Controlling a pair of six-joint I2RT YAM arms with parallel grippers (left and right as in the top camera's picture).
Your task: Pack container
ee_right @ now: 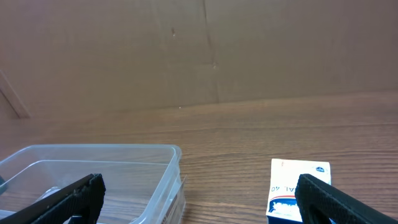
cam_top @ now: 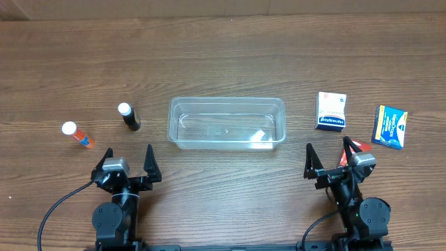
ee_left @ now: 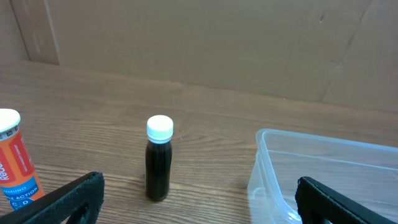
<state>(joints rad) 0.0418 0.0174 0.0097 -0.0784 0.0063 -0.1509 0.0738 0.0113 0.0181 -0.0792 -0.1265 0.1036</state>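
Observation:
The clear plastic container (cam_top: 226,123) sits empty at the table's middle; it also shows in the left wrist view (ee_left: 323,174) and the right wrist view (ee_right: 93,177). A black bottle with a white cap (cam_top: 129,116) (ee_left: 158,158) stands left of it. An orange tube with a white cap (cam_top: 77,134) (ee_left: 15,162) lies further left. A white and blue box (cam_top: 331,111) (ee_right: 298,186) and a blue and yellow box (cam_top: 389,126) lie to the right. My left gripper (cam_top: 128,162) (ee_left: 199,205) and right gripper (cam_top: 327,155) (ee_right: 199,202) are open and empty near the front edge.
A small red item (cam_top: 359,146) lies partly hidden beside the right gripper's finger. The wooden table (cam_top: 223,56) stretches behind the container. A brown cardboard wall (ee_right: 186,50) stands at the back in both wrist views.

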